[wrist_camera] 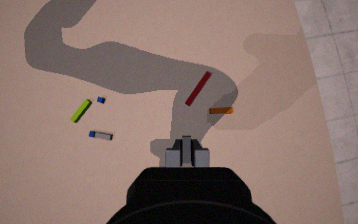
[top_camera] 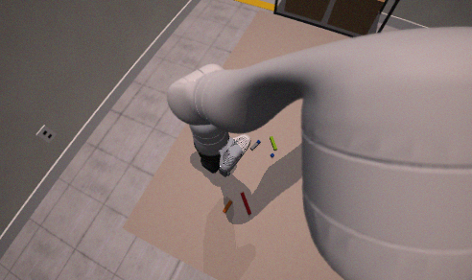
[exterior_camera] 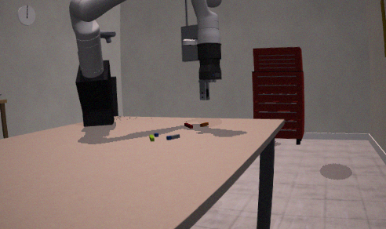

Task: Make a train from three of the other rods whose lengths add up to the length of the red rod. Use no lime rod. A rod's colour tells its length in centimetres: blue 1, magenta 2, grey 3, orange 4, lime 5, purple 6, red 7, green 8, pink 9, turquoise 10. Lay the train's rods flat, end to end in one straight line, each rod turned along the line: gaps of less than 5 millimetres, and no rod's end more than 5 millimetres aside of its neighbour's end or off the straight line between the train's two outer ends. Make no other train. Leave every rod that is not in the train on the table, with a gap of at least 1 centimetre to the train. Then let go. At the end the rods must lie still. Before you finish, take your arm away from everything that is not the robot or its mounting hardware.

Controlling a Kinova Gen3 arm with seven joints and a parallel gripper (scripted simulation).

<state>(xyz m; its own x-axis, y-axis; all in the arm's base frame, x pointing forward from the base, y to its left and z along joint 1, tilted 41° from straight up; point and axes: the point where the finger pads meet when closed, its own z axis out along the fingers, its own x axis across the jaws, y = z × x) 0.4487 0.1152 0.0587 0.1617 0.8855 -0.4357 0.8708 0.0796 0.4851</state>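
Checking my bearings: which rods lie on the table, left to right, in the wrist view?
lime rod, lone blue rod, red rod, orange rod; the blue-and-grey pair overlaps the first two.

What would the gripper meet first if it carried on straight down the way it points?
Probably bare table, in shadow, just short of the orange rod. The gripper, shut on a small rod, hangs high above it, so depth is unclear.

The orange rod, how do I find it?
Look on the table near its edge by the tiled floor. There a long red rod lies slanted. The orange rod lies just beside it, apart, shorter, and the only orange one.
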